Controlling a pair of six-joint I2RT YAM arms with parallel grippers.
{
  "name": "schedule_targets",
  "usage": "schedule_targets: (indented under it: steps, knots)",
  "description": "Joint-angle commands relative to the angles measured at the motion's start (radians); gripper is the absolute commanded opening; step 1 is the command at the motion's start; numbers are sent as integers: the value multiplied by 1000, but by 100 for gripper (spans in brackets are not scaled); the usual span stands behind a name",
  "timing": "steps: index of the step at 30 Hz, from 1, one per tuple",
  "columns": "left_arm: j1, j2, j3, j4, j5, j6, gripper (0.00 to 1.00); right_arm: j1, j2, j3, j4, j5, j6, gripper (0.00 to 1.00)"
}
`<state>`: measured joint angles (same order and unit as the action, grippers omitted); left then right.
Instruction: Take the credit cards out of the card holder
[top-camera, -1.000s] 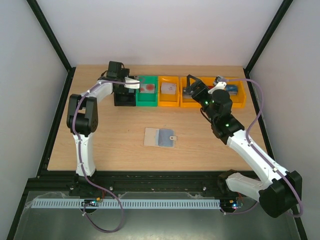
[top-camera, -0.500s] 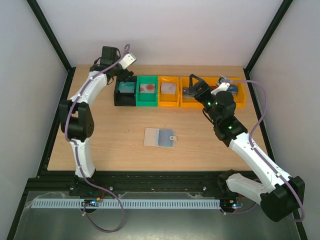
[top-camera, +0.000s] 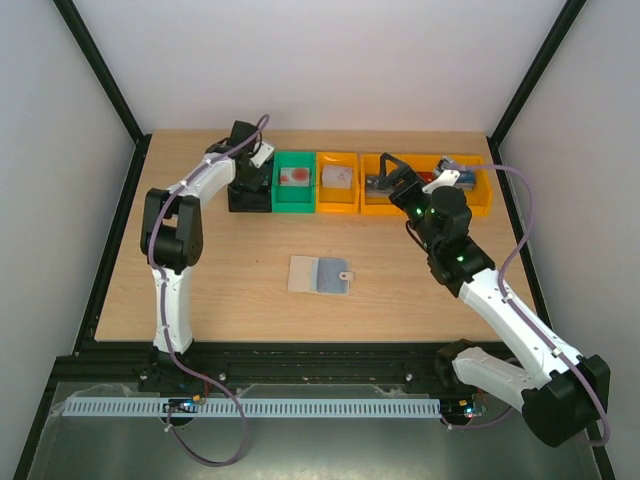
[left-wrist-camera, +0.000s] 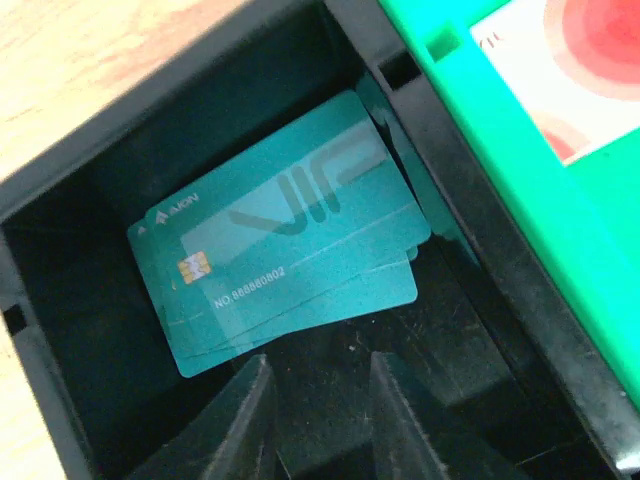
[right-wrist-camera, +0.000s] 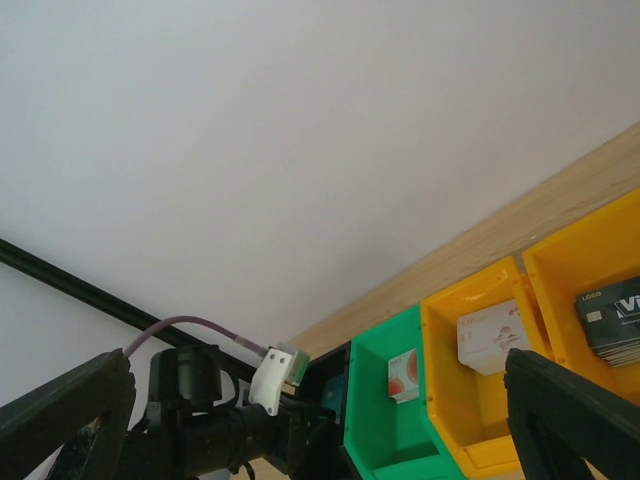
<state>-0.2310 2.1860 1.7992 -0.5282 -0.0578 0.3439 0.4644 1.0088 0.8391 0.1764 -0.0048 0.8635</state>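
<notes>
At the far left of the bin row, the left hand (left-wrist-camera: 320, 385) reaches down into the black bin (left-wrist-camera: 60, 330). Its fingers (left-wrist-camera: 250, 420) stand a little apart with nothing between them, just short of a fanned stack of teal credit cards (left-wrist-camera: 290, 240) lying on the bin floor. Touching it on the right is the green bin (top-camera: 294, 200), which holds a white card with red circles (top-camera: 296, 177). The first orange bin (top-camera: 338, 203) holds a pale grey card (top-camera: 338, 178). Nearer the arms, the card holder (top-camera: 320, 274) lies open and flat mid-table (top-camera: 220, 290), snap tab to its right, well apart from both hands. The right hand (right-wrist-camera: 315, 372) hovers spread wide and empty over the next orange bin (top-camera: 385, 207), where dark cards (top-camera: 376, 183) lie.
</notes>
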Motion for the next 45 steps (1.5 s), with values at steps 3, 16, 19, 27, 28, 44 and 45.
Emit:
schedule_targets:
  steps: [3,16,19,27,28,44,45]
  knots:
    - [-13,33,-3,-48,-2,-45,25,-5,-23,-13,17,25,2,99]
    - [-5,169,107,-23,-35,-77,22,-6,-35,-15,10,45,-8,99]
    - [-5,170,109,23,-26,-88,22,-6,-35,-14,10,42,-7,99]
    - [-4,188,142,47,18,-124,22,-7,-35,-13,5,42,-7,99]
    - [-3,189,145,47,19,-130,22,-7,-35,-12,2,40,-7,99]
    - [28,-105,-78,61,196,-174,33,19,202,33,-231,-203,-93,92]
    - [28,-138,-120,70,193,-179,37,35,236,44,-263,-200,-114,89]
